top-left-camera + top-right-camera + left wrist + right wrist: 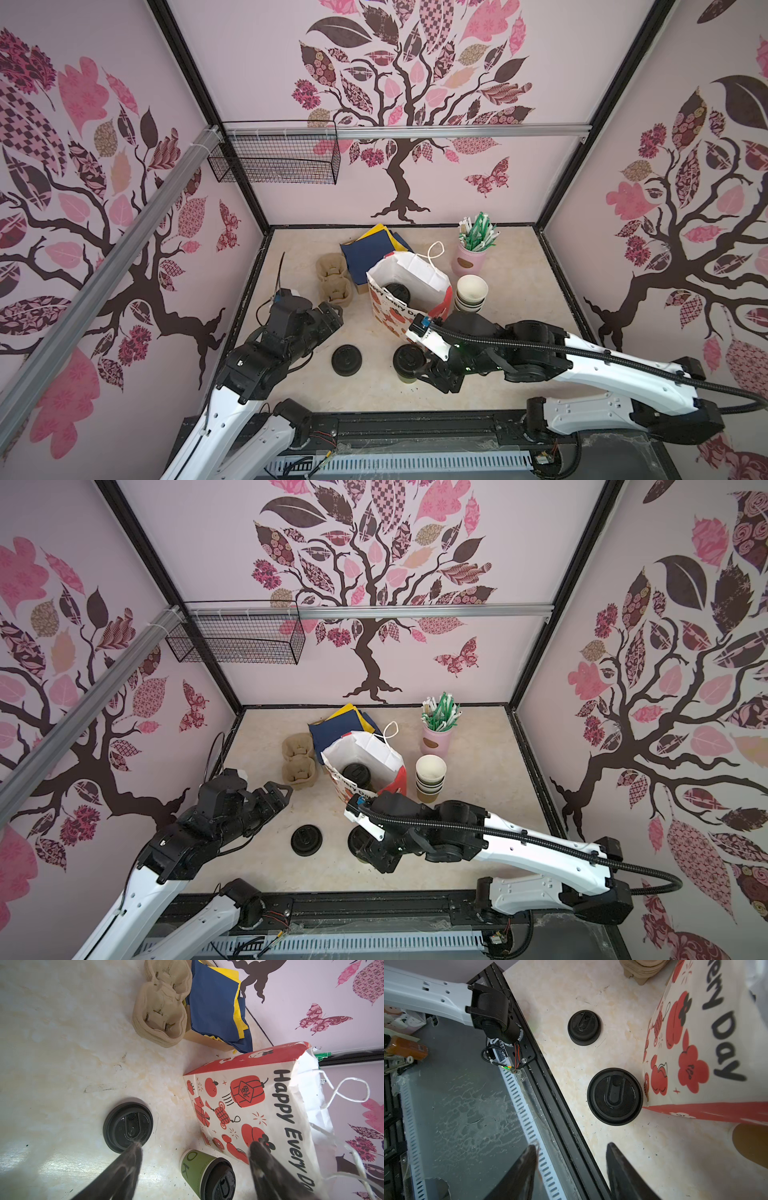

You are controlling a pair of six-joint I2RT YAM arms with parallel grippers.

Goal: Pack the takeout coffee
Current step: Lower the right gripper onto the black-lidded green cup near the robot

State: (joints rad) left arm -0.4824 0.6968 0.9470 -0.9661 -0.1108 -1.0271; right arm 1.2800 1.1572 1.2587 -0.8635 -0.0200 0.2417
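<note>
A: Coffee position?
B: First cup (395, 291) stands inside the paper bag (415, 270). Second cup (409, 360) stands on the table (519, 299), just beside the bag's front wall.
A: Grippers? Obstructions?
B: Right gripper (572, 1147) is parted, empty, near it. Left gripper (196, 1145) is wide, empty. Loose lid (347, 360) lies alongside.

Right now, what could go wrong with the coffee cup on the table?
1. The cup stands close against the bag. The right hand is open near it, so a finger might nudge it over and spill it.
2. The bag's paper mouth looks crumpled, so the cup might catch on the rim going in.
3. The bagged cup takes up room inside, so the second one could bump it.
</note>
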